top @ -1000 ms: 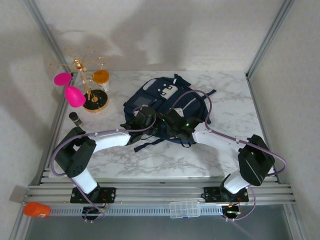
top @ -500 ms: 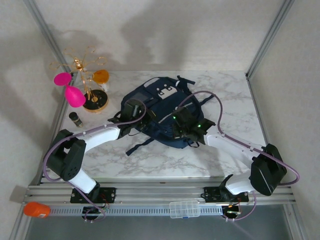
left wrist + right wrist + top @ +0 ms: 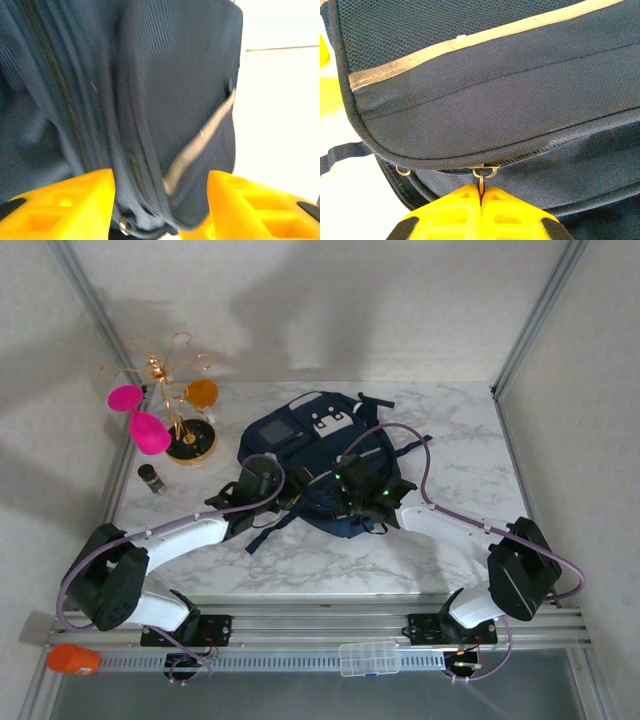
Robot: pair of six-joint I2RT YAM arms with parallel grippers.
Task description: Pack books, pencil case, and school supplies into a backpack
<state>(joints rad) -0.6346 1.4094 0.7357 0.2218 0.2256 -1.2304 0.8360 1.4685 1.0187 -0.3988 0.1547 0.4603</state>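
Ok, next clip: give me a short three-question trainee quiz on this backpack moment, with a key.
1. True or false: the right pincer is shut on a zipper pull of the backpack.
2. The left pincer has its jaws: A) shut on a strap; B) apart, with backpack fabric between them; C) apart over bare table.
3. What small thing stands on the table beside the base of the gold stand?
Key: 1 true; 2 B; 3 a small dark bottle.
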